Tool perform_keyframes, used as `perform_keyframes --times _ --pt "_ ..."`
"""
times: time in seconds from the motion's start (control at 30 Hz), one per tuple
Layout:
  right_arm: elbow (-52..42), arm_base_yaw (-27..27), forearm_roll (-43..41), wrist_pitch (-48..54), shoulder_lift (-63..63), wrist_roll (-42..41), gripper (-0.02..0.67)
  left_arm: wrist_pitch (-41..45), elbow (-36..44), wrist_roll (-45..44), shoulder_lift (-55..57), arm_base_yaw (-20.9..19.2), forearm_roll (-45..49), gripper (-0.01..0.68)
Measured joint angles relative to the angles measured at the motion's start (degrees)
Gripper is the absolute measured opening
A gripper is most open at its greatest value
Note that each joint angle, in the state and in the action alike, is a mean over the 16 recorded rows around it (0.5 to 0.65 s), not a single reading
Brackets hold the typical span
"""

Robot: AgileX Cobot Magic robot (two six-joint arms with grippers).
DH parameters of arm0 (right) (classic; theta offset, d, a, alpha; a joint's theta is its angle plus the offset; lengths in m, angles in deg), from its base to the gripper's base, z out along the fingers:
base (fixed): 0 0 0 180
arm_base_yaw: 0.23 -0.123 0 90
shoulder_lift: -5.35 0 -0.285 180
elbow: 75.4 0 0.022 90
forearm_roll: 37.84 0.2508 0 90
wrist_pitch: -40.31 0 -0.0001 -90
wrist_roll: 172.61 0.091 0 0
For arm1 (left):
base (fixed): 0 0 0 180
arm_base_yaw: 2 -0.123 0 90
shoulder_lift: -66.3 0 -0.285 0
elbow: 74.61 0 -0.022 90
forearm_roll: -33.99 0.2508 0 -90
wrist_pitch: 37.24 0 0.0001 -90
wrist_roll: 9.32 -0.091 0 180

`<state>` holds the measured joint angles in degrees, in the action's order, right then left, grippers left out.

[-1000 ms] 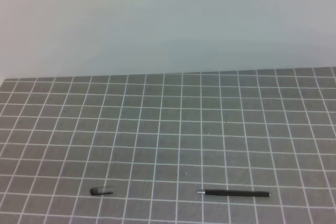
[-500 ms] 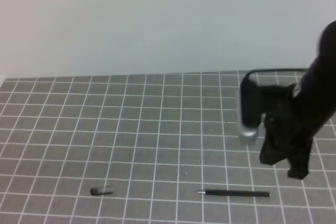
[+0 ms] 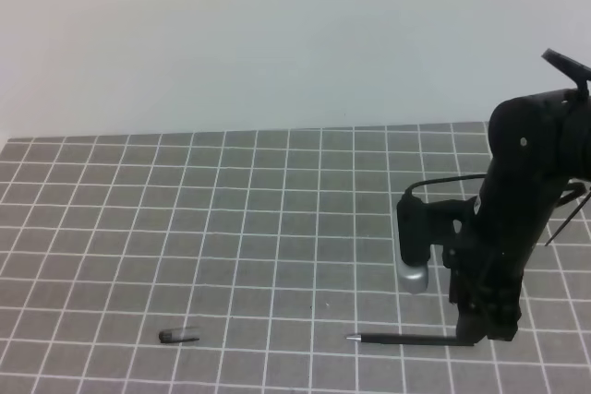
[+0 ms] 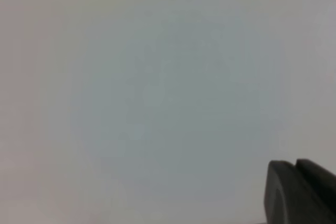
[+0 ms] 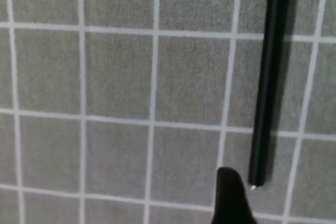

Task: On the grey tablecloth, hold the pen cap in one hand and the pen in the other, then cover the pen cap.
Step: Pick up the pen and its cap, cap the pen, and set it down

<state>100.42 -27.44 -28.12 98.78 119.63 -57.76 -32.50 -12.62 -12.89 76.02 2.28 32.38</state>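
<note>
The pen lies flat on the grey tablecloth near the front edge, its silvery tip pointing left. The pen cap lies apart from it at the front left. My right gripper hangs just above the pen's right end. The right wrist view shows the pen running up the frame, with one dark fingertip just left of its near end. The second finger is hidden. My left arm is outside the exterior view. The left wrist view shows only a dark finger part against a blank wall.
A pale wall rises behind the table's far edge. The right arm's wrist camera and a cable stick out to the left of the arm, above the pen.
My right arm came into view from the right, then moved left and down to just above the pen's right end. The pen and cap have not moved.
</note>
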Motion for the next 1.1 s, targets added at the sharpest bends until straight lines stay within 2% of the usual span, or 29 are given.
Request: perform_keyframes --times 0.13,0.53,0.77,1.1 --pt "0.0 0.0 0.09 -0.7 0.99 -1.39 0.427 0.03 0.0 0.0 0.0 0.0 0.18 0.0" --pt "0.0 0.0 -0.81 -1.66 5.11 -3.37 0.419 0.04 0.0 -0.05 0.0 0.0 0.5 0.0" --pt "0.0 0.0 -1.41 -2.06 7.02 -3.46 0.377 0.19 0.0 -0.15 0.0 0.0 0.52 0.0" --pt "0.0 0.0 -1.54 -3.57 7.6 -4.06 0.275 0.49 0.0 -0.23 0.0 0.0 0.53 0.0"
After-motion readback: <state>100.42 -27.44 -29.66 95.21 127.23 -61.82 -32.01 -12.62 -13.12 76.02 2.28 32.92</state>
